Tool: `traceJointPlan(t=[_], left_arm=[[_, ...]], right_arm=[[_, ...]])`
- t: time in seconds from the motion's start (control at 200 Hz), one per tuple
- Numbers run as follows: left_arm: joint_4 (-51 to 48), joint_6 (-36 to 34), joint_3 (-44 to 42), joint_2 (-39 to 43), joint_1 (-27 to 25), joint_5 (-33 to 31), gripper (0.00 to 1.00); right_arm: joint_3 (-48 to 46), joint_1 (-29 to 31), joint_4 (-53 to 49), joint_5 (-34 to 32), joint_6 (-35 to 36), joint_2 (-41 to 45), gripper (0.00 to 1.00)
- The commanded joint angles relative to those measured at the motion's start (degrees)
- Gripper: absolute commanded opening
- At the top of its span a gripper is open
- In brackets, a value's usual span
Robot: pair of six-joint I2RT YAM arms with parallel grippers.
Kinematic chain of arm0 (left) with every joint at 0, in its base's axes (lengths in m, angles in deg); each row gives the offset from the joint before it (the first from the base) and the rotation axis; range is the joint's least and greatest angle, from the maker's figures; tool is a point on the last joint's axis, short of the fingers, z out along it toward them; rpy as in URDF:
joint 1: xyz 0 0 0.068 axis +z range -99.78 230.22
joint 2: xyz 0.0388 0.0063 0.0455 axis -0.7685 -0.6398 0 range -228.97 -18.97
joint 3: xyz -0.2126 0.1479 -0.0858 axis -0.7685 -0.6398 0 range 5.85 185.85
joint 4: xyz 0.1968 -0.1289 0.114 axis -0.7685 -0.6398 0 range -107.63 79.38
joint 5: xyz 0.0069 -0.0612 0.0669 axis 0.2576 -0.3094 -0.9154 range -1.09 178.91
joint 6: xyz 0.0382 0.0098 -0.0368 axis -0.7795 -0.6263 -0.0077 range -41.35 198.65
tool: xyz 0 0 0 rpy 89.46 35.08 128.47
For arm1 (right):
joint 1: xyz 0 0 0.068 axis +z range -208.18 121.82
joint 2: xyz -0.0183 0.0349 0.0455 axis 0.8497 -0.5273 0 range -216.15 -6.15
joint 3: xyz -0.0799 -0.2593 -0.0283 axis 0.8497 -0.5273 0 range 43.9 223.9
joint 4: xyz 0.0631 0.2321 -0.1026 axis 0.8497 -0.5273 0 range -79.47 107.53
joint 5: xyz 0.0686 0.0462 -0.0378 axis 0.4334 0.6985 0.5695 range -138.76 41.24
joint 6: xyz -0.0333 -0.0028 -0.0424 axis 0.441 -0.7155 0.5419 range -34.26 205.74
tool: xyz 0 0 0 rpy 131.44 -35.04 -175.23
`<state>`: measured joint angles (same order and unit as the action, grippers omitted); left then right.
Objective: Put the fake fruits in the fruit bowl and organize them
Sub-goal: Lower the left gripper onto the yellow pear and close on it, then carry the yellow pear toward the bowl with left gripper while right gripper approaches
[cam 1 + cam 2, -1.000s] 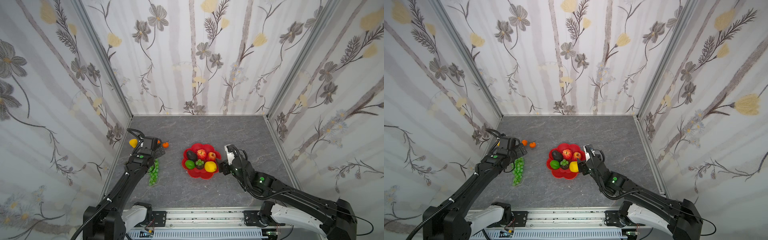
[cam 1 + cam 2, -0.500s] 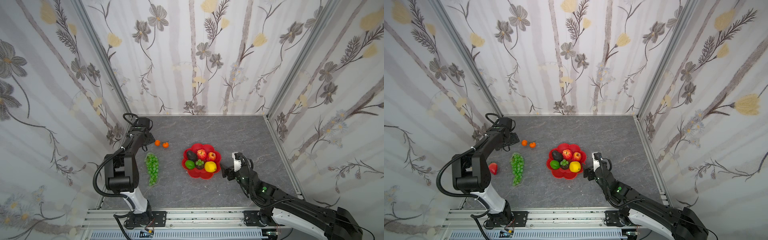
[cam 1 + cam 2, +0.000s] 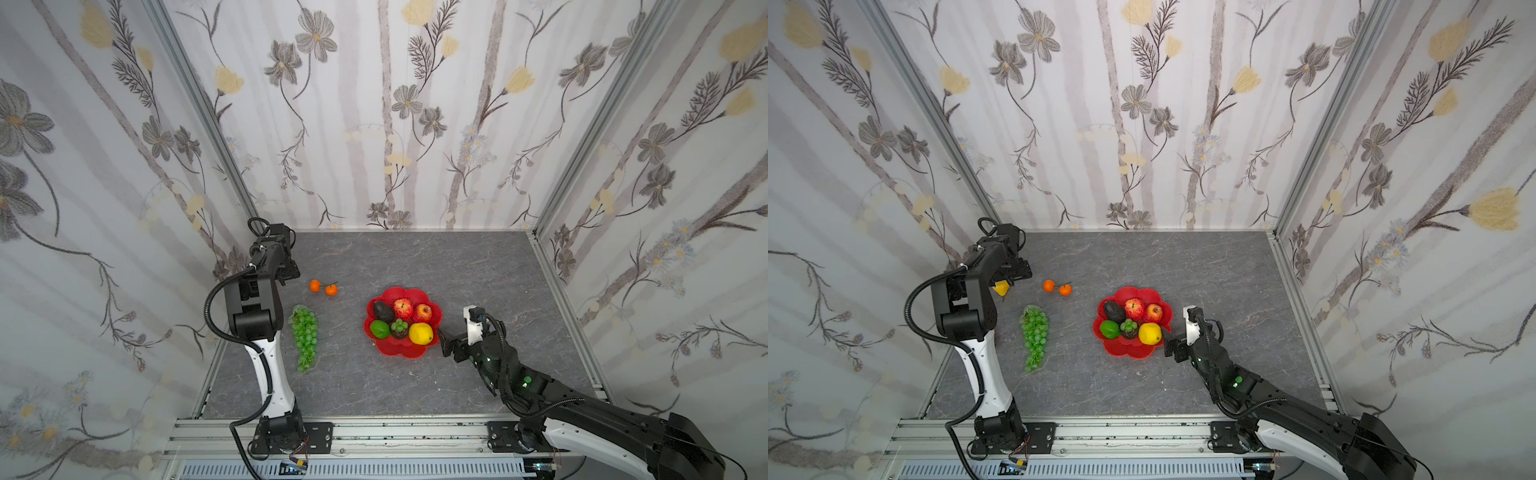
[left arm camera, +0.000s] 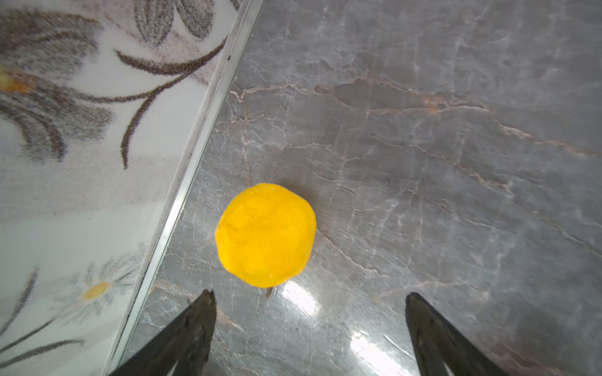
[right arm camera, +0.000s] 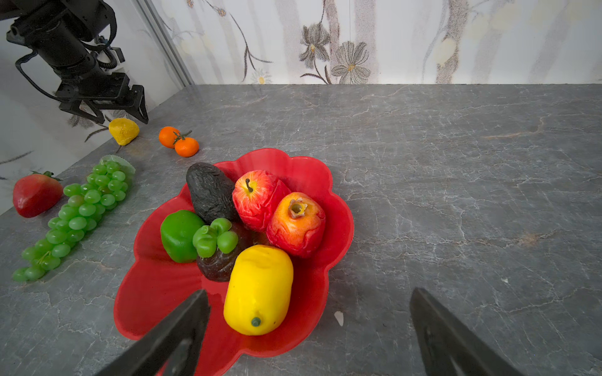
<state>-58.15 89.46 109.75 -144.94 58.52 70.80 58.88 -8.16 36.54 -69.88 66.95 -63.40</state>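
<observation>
The fruit bowl (image 5: pixel 153 293) holds an avocado (image 5: pixel 208 192), apple (image 5: pixel 257 198), pomegranate (image 5: pixel 296 223), lime (image 5: pixel 179 236), lemon (image 5: pixel 259 289) and dark green-capped fruit (image 5: pixel 218 257). The left gripper (image 4: pixel 310 294) and right gripper (image 5: pixel 309 292) both have jaws apart, holding nothing.

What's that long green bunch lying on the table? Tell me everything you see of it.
A bunch of fake green grapes: many small glossy plastic-looking beads, wide at one end under a pale leaf, tapering to a thin tip. It lies flat on the grey table, left of the red bowl and apart from it, wide end toward the back wall. Nothing grips it.
</observation>
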Motion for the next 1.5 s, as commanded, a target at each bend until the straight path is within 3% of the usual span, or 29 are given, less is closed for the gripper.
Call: traceJointPlan(t=[0.0, 0.5, 0.979, 1.184, 1.494], left_arm=[[-4.3, -3.6, 3.8, -2.6, 0.1, -2.8, 0.91], [-7.7, -3.1, 10.4, -8.7, 2.9, -1.3, 0.75], [-9.2, 1.3, 12.8, -9.7, 3.8, 4.8, 0.53], [-6.4, 6.8, 8.5, -4.4, 3.8, 12.9, 0.51], [5.4, 17.3, -11.3, 15.2, 3.7, 30.7, 0.53]], right_arm=[[0.7, 0.0, 3.5, 0.7, 0.4, -0.6, 0.96], [1.9, -0.1, 3.3, 0.4, 0.8, -3.7, 0.96], [2.5, -0.1, 3.3, 0.4, 0.8, -5.0, 0.95], [2.5, -0.1, 3.2, 0.8, 0.5, -5.1, 0.95], [2.3, -0.1, 3.7, 2.0, 0.2, -4.5, 0.95]])
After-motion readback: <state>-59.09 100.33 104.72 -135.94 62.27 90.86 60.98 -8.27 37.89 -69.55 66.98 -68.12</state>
